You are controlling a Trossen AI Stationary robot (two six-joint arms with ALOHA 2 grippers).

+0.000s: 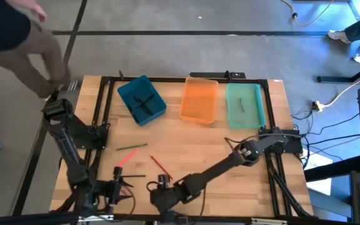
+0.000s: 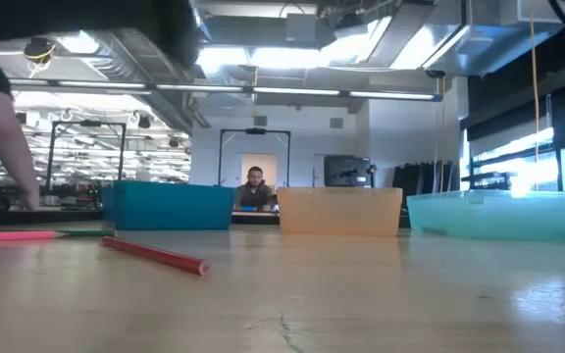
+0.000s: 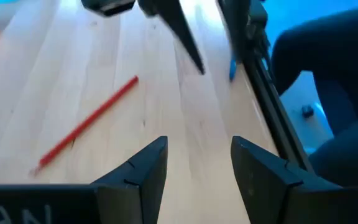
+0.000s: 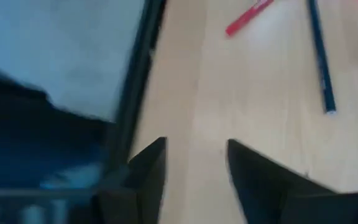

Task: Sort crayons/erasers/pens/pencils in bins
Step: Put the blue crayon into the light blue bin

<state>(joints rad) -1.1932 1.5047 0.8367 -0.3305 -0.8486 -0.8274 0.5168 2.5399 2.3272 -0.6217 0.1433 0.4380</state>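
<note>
Red is what I go by here: one red stick (image 1: 161, 165) lies slantwise on the wood just ahead of my right gripper (image 1: 159, 185), its long axis running away toward the bins. My left gripper (image 1: 115, 187) sits near the pink stick (image 1: 125, 157) and the green one (image 1: 132, 147). Both claws stand open and empty, low at the near table edge. I count three bins: teal (image 1: 157, 115) holding dark sticks, orange (image 1: 199, 119), mint (image 1: 262, 114) with one stick. Four loose sticks show plainly. The right arm looks nearer the red one
</note>
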